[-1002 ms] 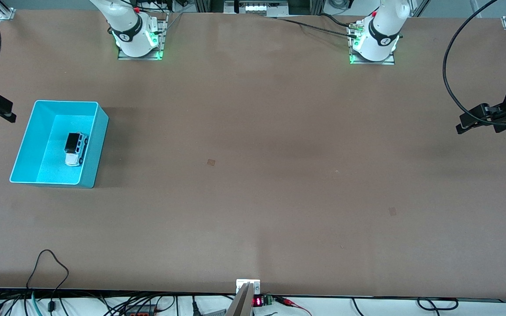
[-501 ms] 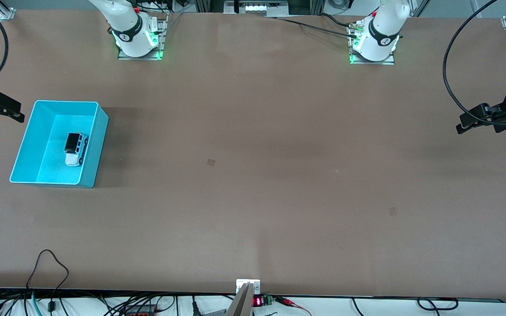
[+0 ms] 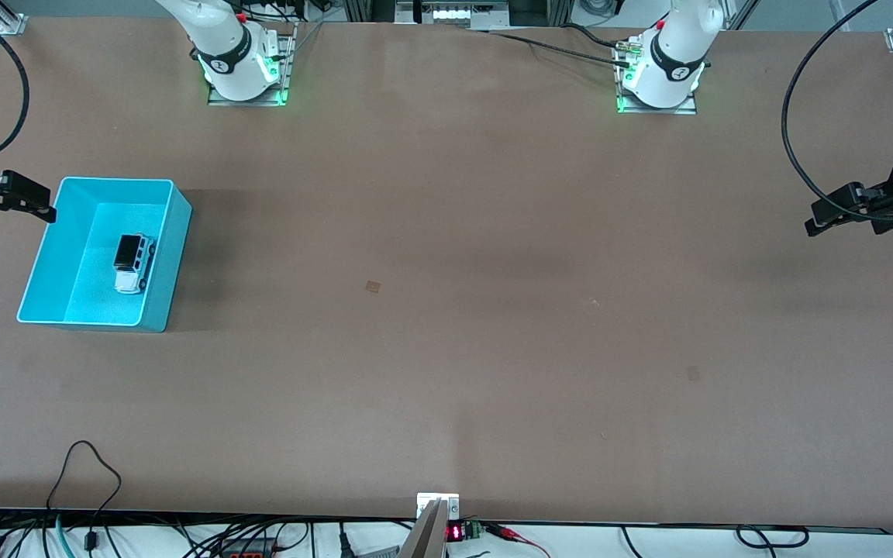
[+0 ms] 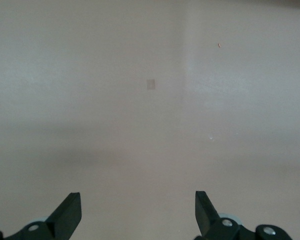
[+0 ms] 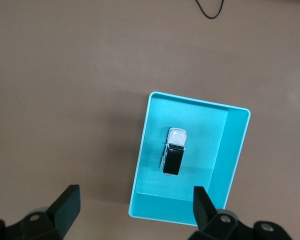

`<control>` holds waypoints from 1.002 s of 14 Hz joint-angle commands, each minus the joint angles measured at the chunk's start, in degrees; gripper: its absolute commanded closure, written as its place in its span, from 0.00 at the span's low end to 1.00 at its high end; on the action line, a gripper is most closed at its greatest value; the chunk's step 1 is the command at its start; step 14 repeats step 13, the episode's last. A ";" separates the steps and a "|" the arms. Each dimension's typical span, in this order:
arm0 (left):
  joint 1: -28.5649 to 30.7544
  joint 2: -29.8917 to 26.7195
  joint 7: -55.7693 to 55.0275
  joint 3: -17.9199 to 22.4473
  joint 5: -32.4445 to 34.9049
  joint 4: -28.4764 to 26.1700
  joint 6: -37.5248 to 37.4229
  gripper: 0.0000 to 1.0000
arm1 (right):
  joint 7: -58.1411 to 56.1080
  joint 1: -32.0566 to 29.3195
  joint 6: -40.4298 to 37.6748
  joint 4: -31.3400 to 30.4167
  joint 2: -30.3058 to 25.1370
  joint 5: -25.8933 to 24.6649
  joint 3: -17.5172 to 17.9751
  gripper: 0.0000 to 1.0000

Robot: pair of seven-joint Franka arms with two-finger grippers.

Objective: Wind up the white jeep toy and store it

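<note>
Jeep [image 3: 133,263] sitting in bin [image 3: 177,256] below your open, empty right gripper [image 3: 24,200]; light, rigid, smooth: pinch its sides. Left gripper [image 3: 834,217], open, waiting apart.

Your front view looks down on the whole counter [image 3: 446,310] from high up, facing both bases. Each wrist view looks straight down (the right's shares the turquoise bin [image 5: 234,150]).
</note>
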 commanded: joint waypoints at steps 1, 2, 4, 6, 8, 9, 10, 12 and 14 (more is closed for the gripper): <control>-0.14 -1.10 0.66 0.21 -0.05 -0.63 -0.07 0.00 | 0.63 2.05 -0.69 1.17 0.27 1.03 -1.18 0.00; -0.14 -1.10 0.66 0.21 -0.05 -0.63 -0.07 0.00 | 0.72 2.22 -0.69 1.17 0.27 1.03 -1.19 0.00; -0.14 -1.10 0.66 0.21 -0.05 -0.63 -0.07 0.00 | 0.63 4.23 -0.69 1.09 0.27 1.03 -3.37 0.00; -0.14 -1.10 0.66 0.21 -0.05 -0.63 -0.07 0.00 | 0.63 6.79 -0.69 1.08 0.27 1.38 -6.71 0.00; -0.14 -1.10 0.66 0.21 -0.05 -0.63 -0.07 0.00 | 0.63 6.88 -0.69 1.08 0.62 1.47 -6.81 0.00; -0.14 -1.10 0.66 0.21 -0.05 -0.63 -0.07 0.00 | 0.63 6.80 -0.69 1.08 0.62 1.47 -6.81 0.00; -0.14 -1.10 0.66 0.21 -0.05 -0.63 -0.07 0.00 | 0.63 6.80 -0.69 1.00 0.62 1.47 -6.81 0.00; -0.14 -1.10 0.66 0.21 -0.05 -0.63 -0.07 0.00 | 0.63 6.80 -0.69 1.00 0.62 1.56 -6.81 0.00; -0.14 -1.10 0.66 0.21 -0.05 -0.63 -0.07 0.00 | 0.72 6.80 -0.69 0.91 0.62 1.56 -6.81 0.00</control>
